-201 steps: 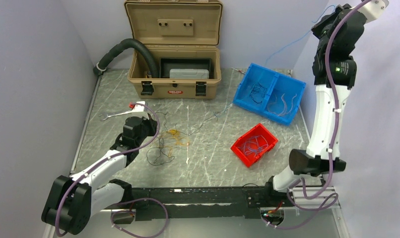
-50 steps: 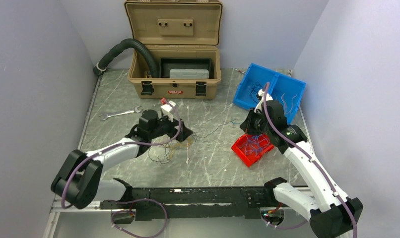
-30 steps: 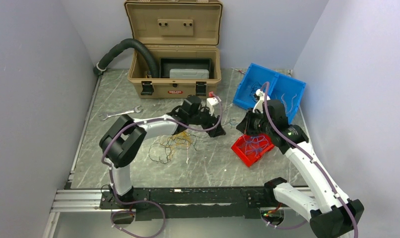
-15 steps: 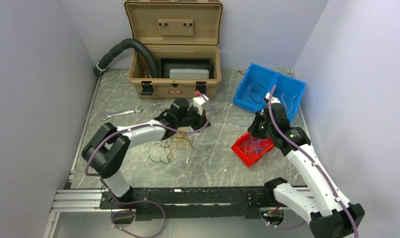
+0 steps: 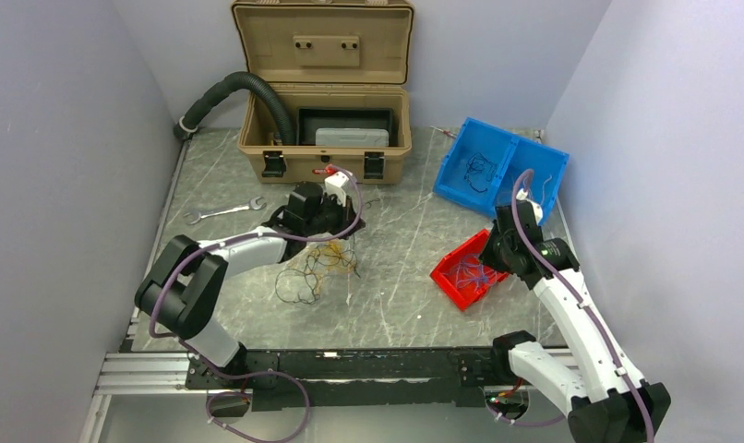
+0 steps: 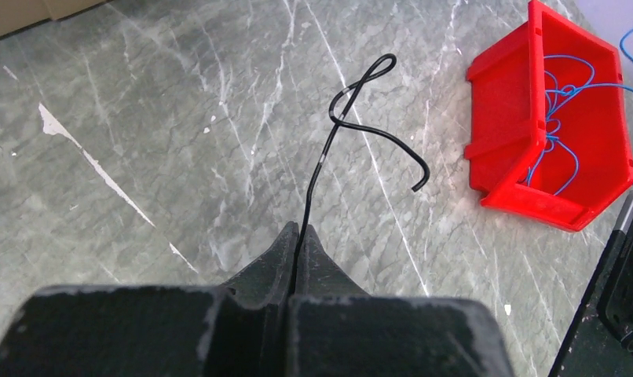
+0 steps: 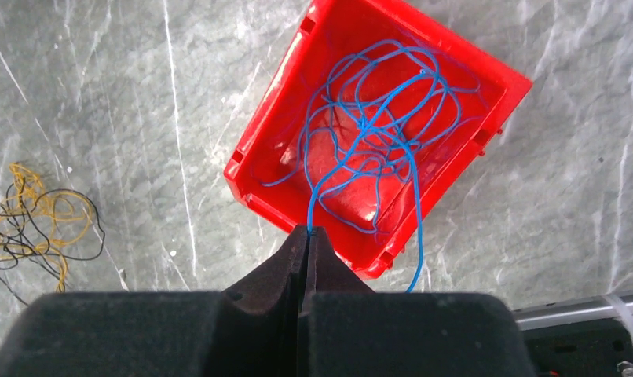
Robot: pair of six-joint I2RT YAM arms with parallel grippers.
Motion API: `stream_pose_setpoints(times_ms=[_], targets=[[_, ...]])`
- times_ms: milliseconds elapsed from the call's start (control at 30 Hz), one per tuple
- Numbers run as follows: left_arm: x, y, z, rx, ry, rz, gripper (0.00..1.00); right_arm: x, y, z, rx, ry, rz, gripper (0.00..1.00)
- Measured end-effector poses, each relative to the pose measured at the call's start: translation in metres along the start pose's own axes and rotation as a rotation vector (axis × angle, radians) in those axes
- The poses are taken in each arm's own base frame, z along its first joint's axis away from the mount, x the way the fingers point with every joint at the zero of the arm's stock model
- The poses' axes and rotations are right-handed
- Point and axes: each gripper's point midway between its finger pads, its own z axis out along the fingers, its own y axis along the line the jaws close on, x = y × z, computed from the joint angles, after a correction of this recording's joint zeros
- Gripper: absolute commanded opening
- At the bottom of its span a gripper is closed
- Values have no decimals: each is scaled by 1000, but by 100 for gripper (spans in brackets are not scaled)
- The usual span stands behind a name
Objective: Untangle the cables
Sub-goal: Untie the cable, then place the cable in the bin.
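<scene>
nearest: loose tangle [image 5: 311, 269] of yellow-orange and black cables lying on the table [image 5: 396, 305]. right gripper [image 7: 307, 232]: jaws pressed together on one blue cable [image 7: 312, 206], which runs down into the red bin [image 7: 270, 98] among the other blue strands. judged: blues are sorted here. left gripper [image 6: 298, 232], just past the tangle: jaws pinching a single black cable [image 6: 316, 174], its free end curling over bare marble. probably drawn clear for the blue bin [image 5: 516, 137] at far right, whose left compartment holds black strands.
</scene>
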Motion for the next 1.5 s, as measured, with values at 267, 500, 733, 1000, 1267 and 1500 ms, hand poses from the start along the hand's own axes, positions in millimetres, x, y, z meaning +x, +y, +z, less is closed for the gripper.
stream_pose_setpoints(times_ms=[267,500,733,1000,1267,1500], targets=[[-4,-3,-3,14,-8,-4,0,31,-5,25,-9,113,114,0],[-4,-15,-6,49,-3,30,0,22,-6,61,-1,128,223,0],[-3,-34,-10,66,7,102,0,-1,-16,96,9,100,392,0],[1,-36,-11,39,26,156,0,-7,-21,103,14,31,551,0],[3,-36,-11,30,30,167,0,-4,-27,110,27,2,593,22],[3,-36,-11,28,32,167,0,-20,-23,88,-11,-61,558,40]])
